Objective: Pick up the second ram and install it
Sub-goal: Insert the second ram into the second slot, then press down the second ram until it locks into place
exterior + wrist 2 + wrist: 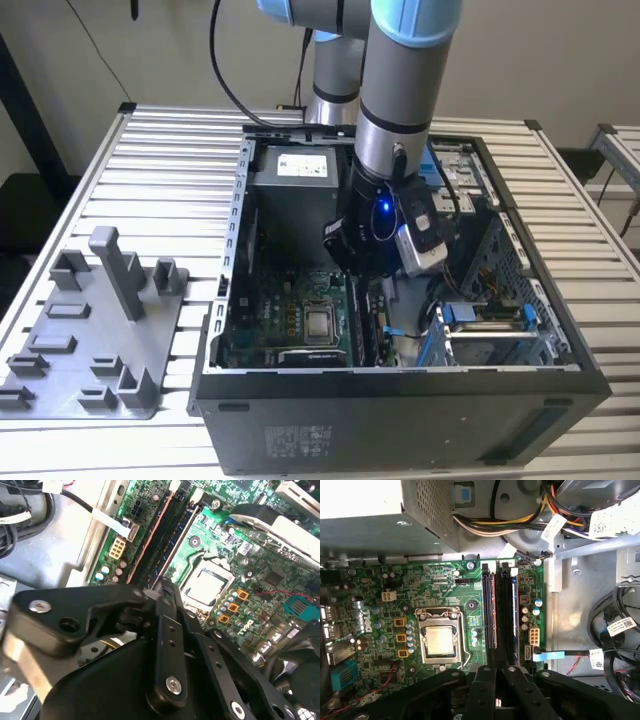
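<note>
I'm looking down on the green motherboard point(445, 585), processor socket point(440, 641) in its metal frame. My claw point(496, 680) sits over the near end of the long memory slots point(498, 615), black fingers point(482, 692) close together. Bundled cables point(520, 522) run beside the grey power supply point(380, 515).

From high in front, your exterior view looks down into the open computer case point(400, 330) on the bench point(170, 160), while both wrist views look closely past the claw point(495, 680) onto the motherboard point(445, 590).
</note>
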{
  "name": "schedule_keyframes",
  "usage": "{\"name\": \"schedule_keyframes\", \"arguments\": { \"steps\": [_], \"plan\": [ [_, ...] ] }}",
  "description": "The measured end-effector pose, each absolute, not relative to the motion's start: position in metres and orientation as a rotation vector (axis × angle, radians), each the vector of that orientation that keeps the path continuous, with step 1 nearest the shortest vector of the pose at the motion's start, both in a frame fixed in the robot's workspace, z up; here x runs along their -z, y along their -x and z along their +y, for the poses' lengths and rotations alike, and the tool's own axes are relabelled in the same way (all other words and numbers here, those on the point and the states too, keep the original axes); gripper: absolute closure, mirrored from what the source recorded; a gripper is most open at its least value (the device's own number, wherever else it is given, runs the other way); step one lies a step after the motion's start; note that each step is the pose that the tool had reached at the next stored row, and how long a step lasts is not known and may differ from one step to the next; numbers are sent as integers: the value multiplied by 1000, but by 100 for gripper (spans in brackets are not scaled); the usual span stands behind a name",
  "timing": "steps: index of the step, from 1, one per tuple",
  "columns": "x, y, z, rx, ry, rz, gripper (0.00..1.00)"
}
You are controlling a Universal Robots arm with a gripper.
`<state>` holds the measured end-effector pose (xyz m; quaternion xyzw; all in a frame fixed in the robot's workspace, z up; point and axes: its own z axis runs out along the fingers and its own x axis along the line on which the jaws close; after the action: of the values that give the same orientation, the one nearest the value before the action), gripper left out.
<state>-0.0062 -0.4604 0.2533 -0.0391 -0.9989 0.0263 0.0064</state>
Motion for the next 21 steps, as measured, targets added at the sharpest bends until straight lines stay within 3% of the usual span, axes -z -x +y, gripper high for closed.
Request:
{"name": "schedule_keyframes", "arguments": {
  "steps": [21],
  "plan": [
    [-253, 6, -460, -86, 32, -3131, 89]
  ]
}}
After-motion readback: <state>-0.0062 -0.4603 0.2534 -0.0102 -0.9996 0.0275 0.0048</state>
